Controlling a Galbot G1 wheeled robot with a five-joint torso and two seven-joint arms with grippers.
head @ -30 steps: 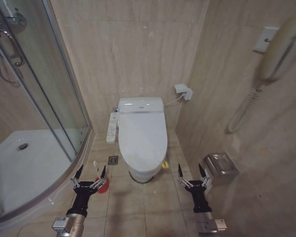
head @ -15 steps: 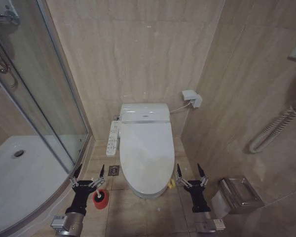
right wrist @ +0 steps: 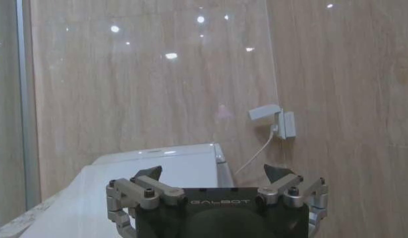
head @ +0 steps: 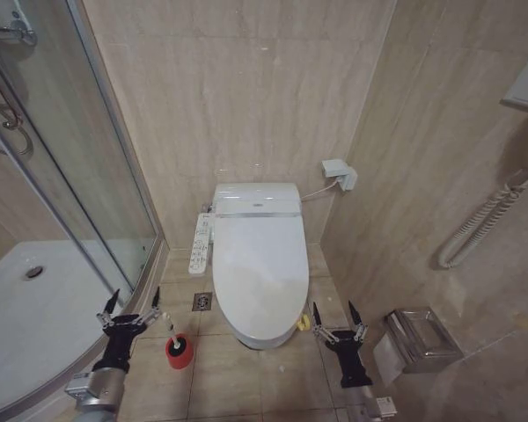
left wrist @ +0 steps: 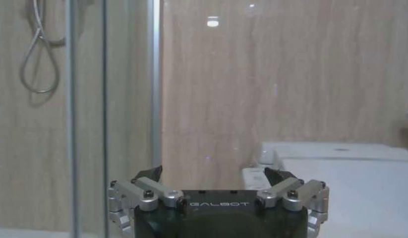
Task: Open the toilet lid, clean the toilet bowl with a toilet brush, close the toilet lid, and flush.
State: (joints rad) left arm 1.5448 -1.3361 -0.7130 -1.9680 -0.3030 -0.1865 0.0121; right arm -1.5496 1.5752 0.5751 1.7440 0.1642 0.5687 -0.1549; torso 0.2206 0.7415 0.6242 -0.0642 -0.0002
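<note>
Change against the previous half second: left gripper [head: 132,309] now sitting further out toward the shower tray [head: 35,308] in the head view, no longer over the toilet brush [head: 178,347], which is now standing exposed in its red cup on the floor tiles between that gripper and the toilet bowl [head: 264,337]. Rest of the scene barely shifting, so this reads as an arm move rather than a camera move. Judged meaning: brush now unobstructed, but first step not started.

Toilet lid [head: 260,268] lying flat and closed over the bowl, untouched. Button panel [head: 199,243] mounted along the bowl's left side.

Left gripper: spread wide, holding nothing, touching nothing; pointing forward in the left wrist view [left wrist: 217,186] with the glass shower door beside it and the toilet beyond.

Right gripper [head: 334,320]: likewise spread wide and empty, hovering just off the bowl's front right corner, near the metal paper holder [head: 418,338]; facing the tank and wall socket in the right wrist view [right wrist: 215,179].
</note>
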